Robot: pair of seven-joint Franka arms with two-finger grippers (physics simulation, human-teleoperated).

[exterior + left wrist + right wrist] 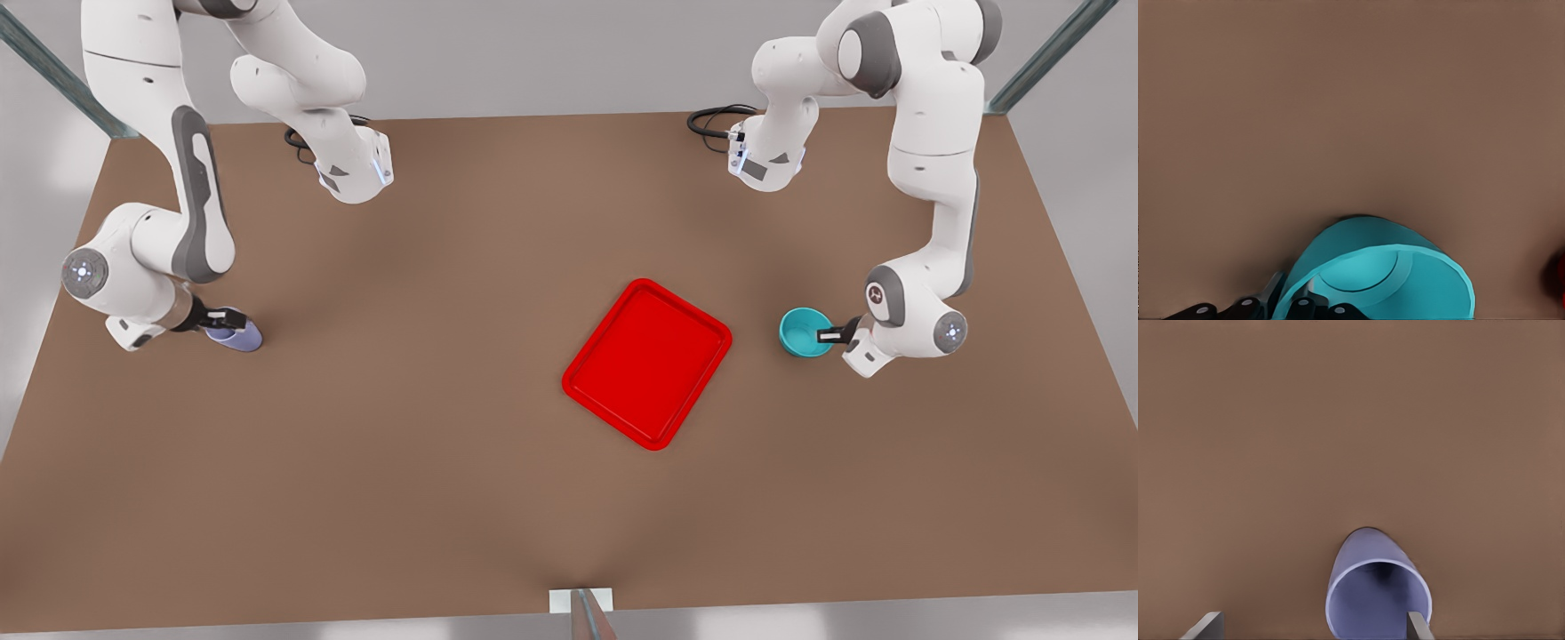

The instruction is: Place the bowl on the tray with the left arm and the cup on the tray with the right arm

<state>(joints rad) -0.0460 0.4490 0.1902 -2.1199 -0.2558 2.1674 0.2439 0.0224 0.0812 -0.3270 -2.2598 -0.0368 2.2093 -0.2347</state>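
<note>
The bowl (803, 332) sits on the table just to the front view's right of the tray (647, 363), its rim pinched by the left gripper (830, 335). The cup (235, 329) lies well apart toward the front view's left, between the right gripper's (213, 316) wide jaws. This looks like the grasping step; next, the right jaws must close, then both arms lift and carry trayward.

The front view looks down from high above the brown bench (444, 498) and sees both arms and the red tray (647, 363) near the middle. The left wrist view sits very close above the bowl (1378, 273), looking down on the bench top. That same bowl (805, 332) shows on the front view's right. The right wrist view sits just as close to the cup (1377, 590). That cup (236, 332) shows on the front view's left.
</note>
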